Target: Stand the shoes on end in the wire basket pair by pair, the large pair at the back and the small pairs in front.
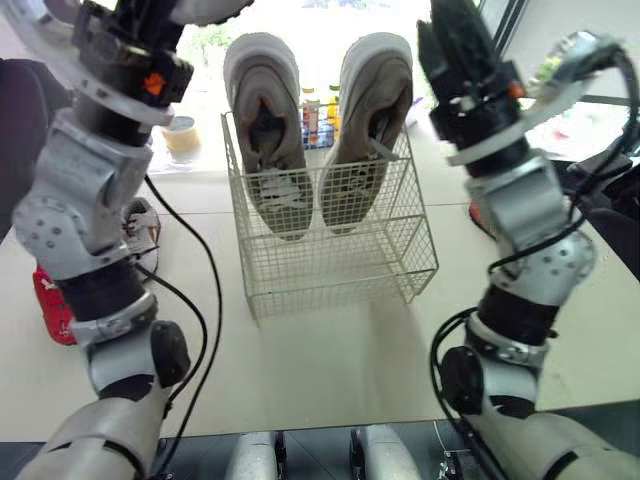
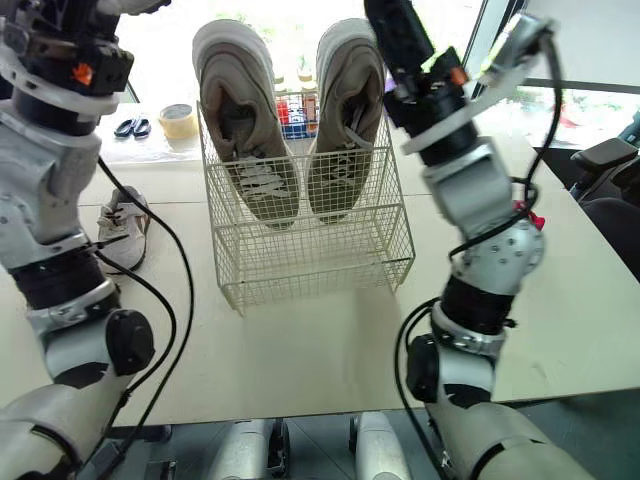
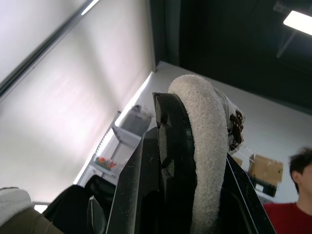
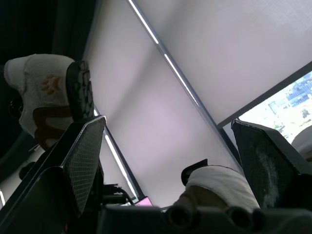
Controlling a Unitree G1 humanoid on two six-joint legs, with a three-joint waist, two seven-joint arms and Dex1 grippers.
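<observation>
1. Left wrist view is showing the left gripper clamping the fuzzy white rim of a small shoe, with one black finger pressing on each side of it.
2. The right gripper is gaping wide with its fingers far apart, and it is carrying nothing. The right wrist view is also catching the small shoe, white with a black patterned sole, up in the air off to one side.
3. Both arms are reaching high above the worktop, one on each side of the basket.
4. The large pair is standing on end along the back of the basket. The two shoes are side by side with toes pointing down, and their heels are sticking up over the wire rim.
5. To the robot's left, a grey shoe is lying on the worktop near the basket. A red shoe is lying farther out, partly behind the left arm.
6. A tape roll and some bottles are sitting behind the basket.
7. A person in a red top is showing at the edge of the left wrist view.
</observation>
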